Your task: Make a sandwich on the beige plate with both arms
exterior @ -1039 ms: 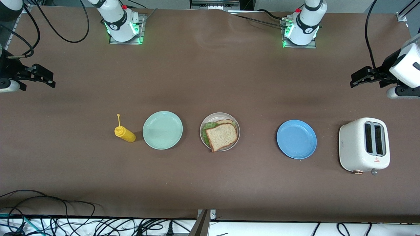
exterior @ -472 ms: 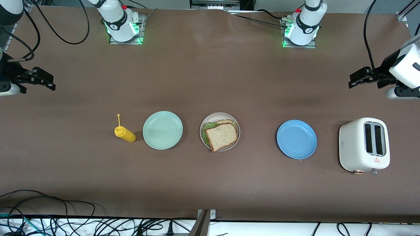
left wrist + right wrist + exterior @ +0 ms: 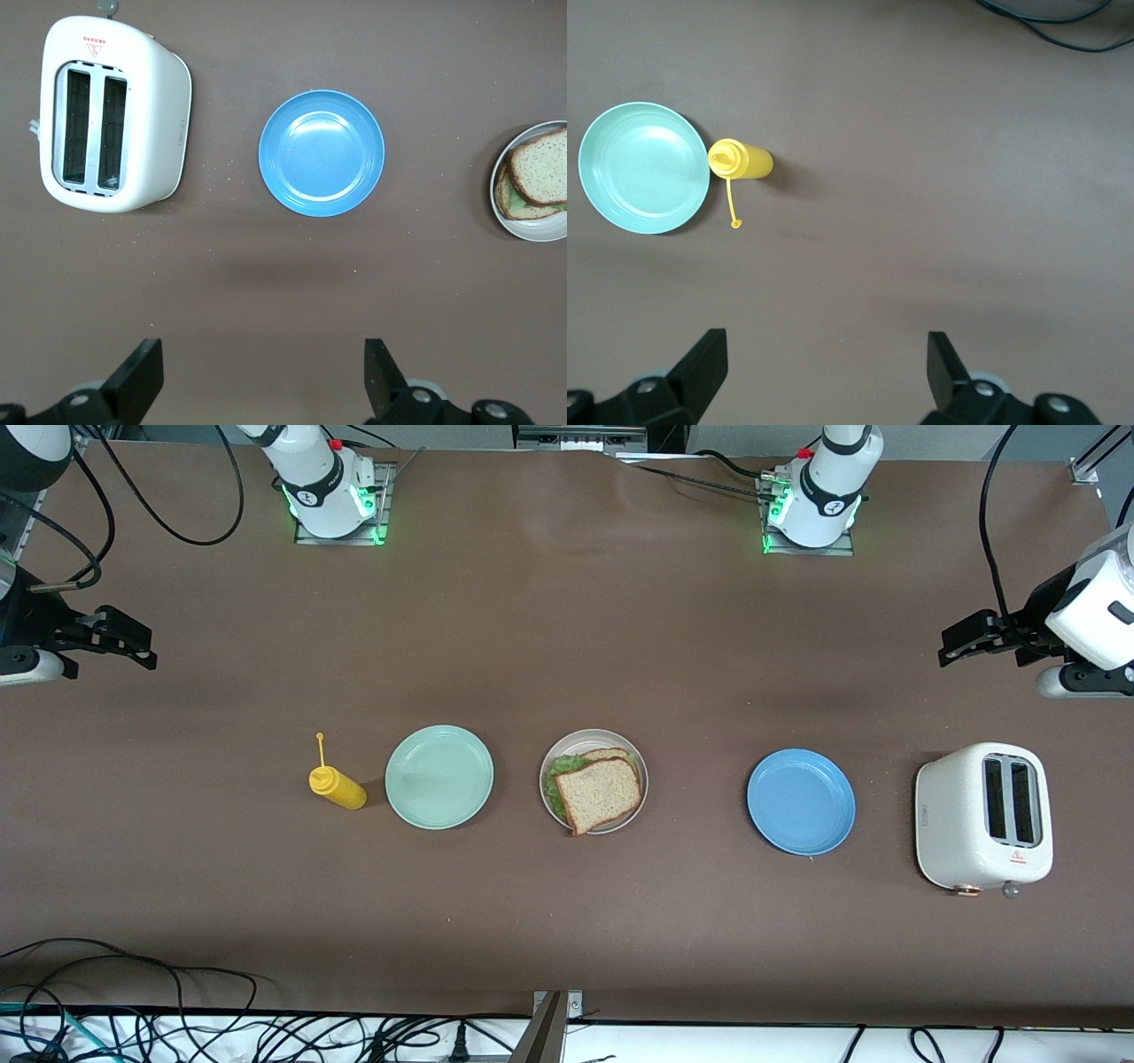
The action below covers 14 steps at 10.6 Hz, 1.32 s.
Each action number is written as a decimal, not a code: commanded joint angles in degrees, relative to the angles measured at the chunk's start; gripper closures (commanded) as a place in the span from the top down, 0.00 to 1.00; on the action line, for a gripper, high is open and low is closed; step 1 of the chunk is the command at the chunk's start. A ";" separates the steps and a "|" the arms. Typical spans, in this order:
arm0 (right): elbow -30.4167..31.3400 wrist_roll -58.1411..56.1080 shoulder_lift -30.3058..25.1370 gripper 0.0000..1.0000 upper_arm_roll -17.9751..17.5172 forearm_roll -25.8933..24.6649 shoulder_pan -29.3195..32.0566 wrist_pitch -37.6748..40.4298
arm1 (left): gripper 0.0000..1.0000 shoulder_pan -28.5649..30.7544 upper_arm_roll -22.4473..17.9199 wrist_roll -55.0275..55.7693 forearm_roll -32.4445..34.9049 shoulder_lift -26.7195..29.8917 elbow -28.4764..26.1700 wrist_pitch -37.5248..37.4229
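Front view: the sandwich (image 3: 596,790) lies on the beige plate (image 3: 554,755), mid-tabletop (image 3: 567,646), covering most of it. Left pincer (image 3: 961,640) and right pincer (image 3: 133,642) hover open over the tabletop's ends.

Left wrist view: the frame edge crops the plate.

Right wrist view: pincer fingertips (image 3: 709,359) show.

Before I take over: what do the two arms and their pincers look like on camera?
Both arms are white with black joint bands; each base carries a green light ring and a small red cap, with black cables trailing off. The left pincer and right pincer are black, each with two flat, wedge-shaped fingers, also visible in the right wrist view.
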<state>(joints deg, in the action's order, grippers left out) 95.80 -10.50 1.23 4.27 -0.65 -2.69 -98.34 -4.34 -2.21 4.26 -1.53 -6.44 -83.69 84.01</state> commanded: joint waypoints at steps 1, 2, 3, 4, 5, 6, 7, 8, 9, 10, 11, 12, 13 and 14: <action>-1.49 0.84 0.53 1.00 0.22 1.00 -0.30 0.79 | 1.00 0.21 0.19 0.66 -0.58 -0.24 0.72 0.10; -1.49 0.84 0.53 1.00 0.22 1.00 -0.39 0.79 | 1.00 0.29 0.19 0.49 -0.49 -0.24 0.72 0.10; -1.49 0.84 0.62 1.00 0.22 1.00 -0.39 0.70 | 1.00 0.21 0.19 0.75 -0.58 -0.24 0.72 0.10; -1.49 0.84 0.62 1.00 0.22 0.92 -0.39 0.61 | 1.00 0.29 0.10 0.58 -0.58 -0.33 0.72 0.10; -1.49 0.84 0.62 1.00 0.22 1.00 -0.39 0.61 | 1.00 0.38 0.10 0.40 -0.58 -0.33 0.72 0.10; -1.49 0.84 0.62 1.00 0.22 1.00 -0.39 0.70 | 1.00 0.30 0.10 0.57 -0.67 -0.33 0.72 0.10; -1.49 0.75 0.62 1.00 0.30 0.92 -0.30 0.52 | 1.00 0.38 0.10 0.57 -0.84 -0.33 0.72 0.10; -1.49 0.75 0.62 1.00 0.30 1.00 -0.30 0.52 | 1.00 0.30 0.19 0.92 -1.19 -0.33 0.72 0.10; -1.49 0.75 0.62 1.00 0.30 1.00 -0.30 0.52 | 1.00 0.12 0.19 1.10 -1.02 -0.33 0.72 0.10; -1.49 0.75 0.70 1.00 0.30 1.00 -0.30 0.52 | 1.00 0.03 0.28 1.10 -0.67 -0.33 0.72 0.10; -1.49 0.83 0.62 1.00 0.30 1.00 -0.30 0.52 | 1.00 0.12 0.28 0.84 -0.93 -0.33 1.42 0.10; -1.49 0.84 0.70 1.00 0.22 1.00 -0.30 0.52 | 1.00 0.12 0.28 1.01 -0.49 -0.59 2.56 0.10; -1.49 0.75 0.70 1.00 0.30 1.09 -0.30 0.61 | 1.00 0.12 0.28 1.01 -0.49 -0.59 2.48 0.10; -1.49 0.75 0.70 1.00 0.30 1.09 -0.30 0.96 | 1.00 0.29 0.28 0.93 -0.49 -0.68 2.57 0.10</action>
<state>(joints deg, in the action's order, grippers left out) 95.79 -10.30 1.24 4.27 -0.46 -2.75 -98.32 -4.36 -2.08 4.55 -1.53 -6.49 -82.62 84.36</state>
